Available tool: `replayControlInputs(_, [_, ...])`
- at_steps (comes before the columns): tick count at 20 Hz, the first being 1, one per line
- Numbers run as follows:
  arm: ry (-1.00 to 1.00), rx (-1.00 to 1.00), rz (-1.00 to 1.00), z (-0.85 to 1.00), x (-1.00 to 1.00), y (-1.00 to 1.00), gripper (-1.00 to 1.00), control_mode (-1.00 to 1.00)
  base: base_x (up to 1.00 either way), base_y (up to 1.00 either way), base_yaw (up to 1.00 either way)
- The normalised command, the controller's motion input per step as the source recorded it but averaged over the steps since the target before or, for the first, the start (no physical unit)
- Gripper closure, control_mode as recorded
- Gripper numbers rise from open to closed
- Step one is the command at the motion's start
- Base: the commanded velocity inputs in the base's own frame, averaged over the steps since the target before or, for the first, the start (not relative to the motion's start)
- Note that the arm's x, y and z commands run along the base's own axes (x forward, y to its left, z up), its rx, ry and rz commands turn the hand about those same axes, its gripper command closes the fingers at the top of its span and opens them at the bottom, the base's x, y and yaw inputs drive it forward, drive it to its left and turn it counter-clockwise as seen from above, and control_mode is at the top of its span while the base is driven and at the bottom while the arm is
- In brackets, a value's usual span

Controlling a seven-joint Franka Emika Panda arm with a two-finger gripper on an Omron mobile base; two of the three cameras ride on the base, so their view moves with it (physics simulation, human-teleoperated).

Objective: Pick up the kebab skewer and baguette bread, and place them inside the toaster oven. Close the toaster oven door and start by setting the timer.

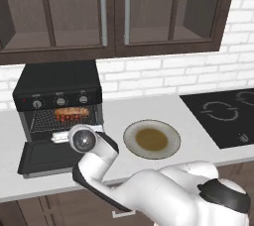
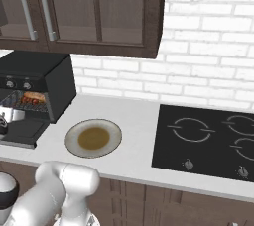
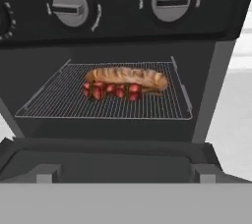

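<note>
Both foods already lie inside: nearest, low in the hand view, the toaster oven door (image 3: 98,166) hangs dropped flat, the empty hand spread wide facing it; beyond, mid-frame, kebab skewer (image 3: 112,90) touches baguette bread (image 3: 127,76) on the toaster oven (image 3: 123,26) rack, so closing looks next

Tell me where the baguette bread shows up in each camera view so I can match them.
Left base view: baguette bread at left centre, on the rack inside the toaster oven.
Right base view: far left edge, inside the oven.
Hand view: centre, behind the kebab skewer.
Shared landmark: the wire rack under it.
</note>
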Motion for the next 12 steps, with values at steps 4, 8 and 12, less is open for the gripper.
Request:
replayControlInputs(4, [0.00,0.00,-0.03,0.06,-0.69,-0.28,-1.00,-1.00,0.00,0.00,0.00])
replayControlInputs(8, [0.03,0.00,-0.01,0.06,-0.56,-0.33,-1.00,-1.00,0.00,0.00,0.00])
replayControlInputs(12, [0.09,0.00,-0.01,0.05,-0.40,-0.37,-1.00,-1.00,0.00,0.00,0.00])
